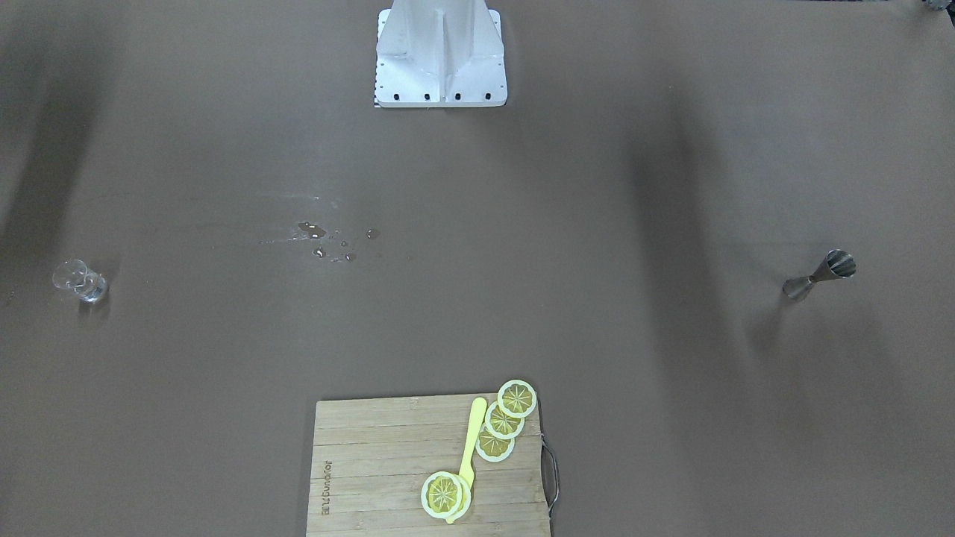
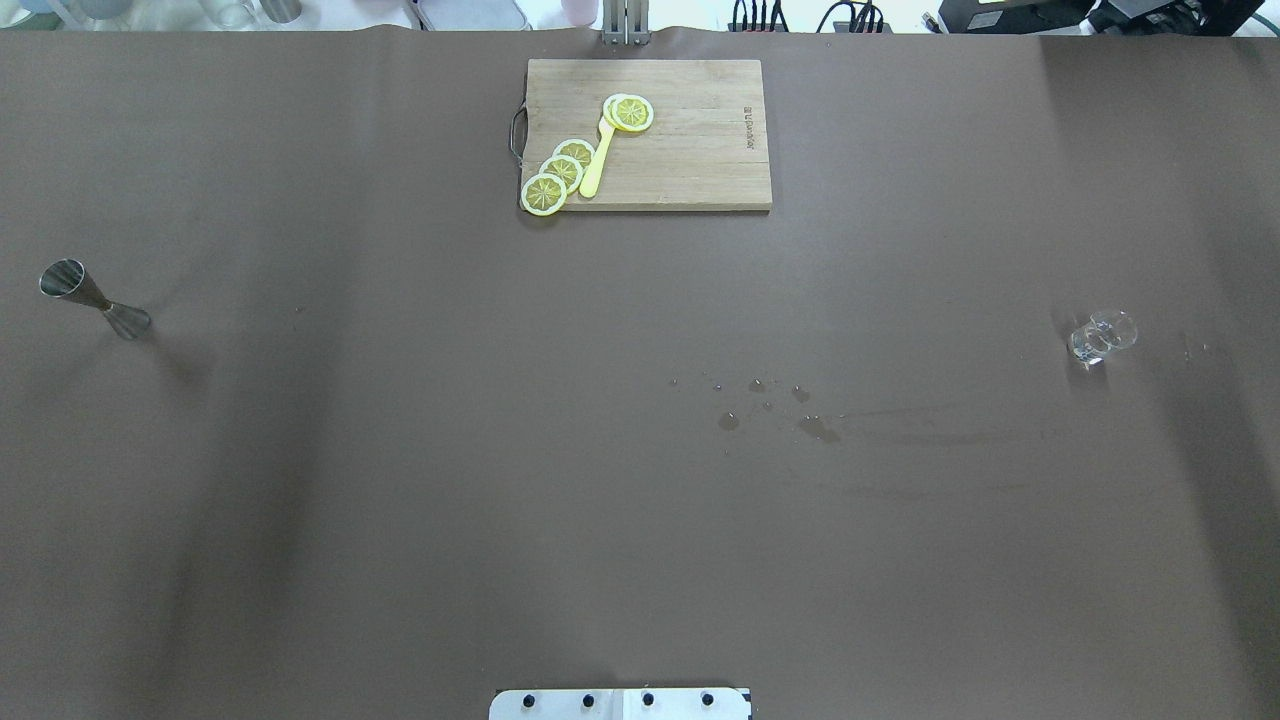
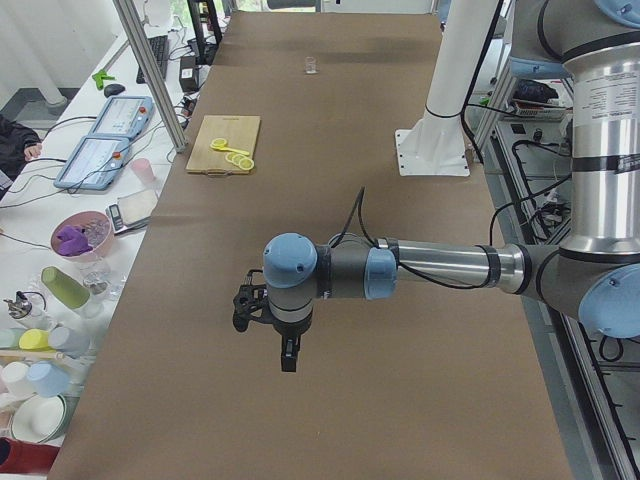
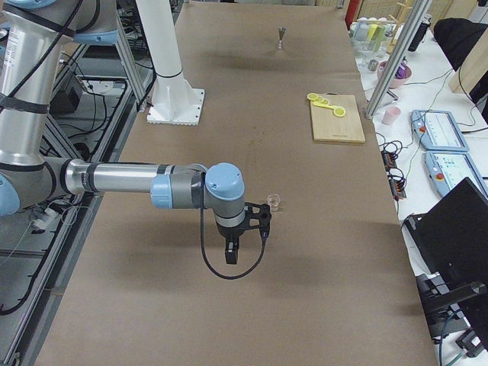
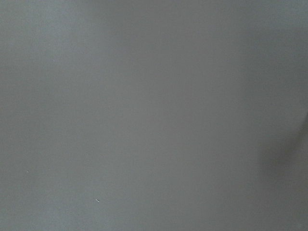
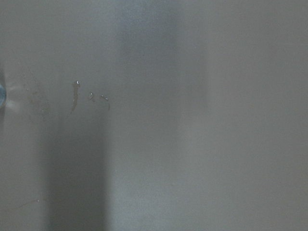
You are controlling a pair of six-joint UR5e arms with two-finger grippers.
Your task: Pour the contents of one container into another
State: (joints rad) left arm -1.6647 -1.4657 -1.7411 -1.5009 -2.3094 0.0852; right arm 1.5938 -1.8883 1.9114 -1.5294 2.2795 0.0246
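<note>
Left gripper [image 3: 288,353] and right gripper [image 4: 231,254], clenched or released one could not tell, hung over the table [image 2: 640,560], the glass [image 4: 274,202] just beside the right, the metal measuring cup [image 2: 95,298] toward the left; a clumsy grasp could have toppled either.

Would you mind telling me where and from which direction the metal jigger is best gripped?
Grip the jigger at its narrow waist, between the two cones, coming in level from the side. It stands upright, wide mouth up, so from above there is only open rim; the flaring cones should keep it from slipping.
</note>
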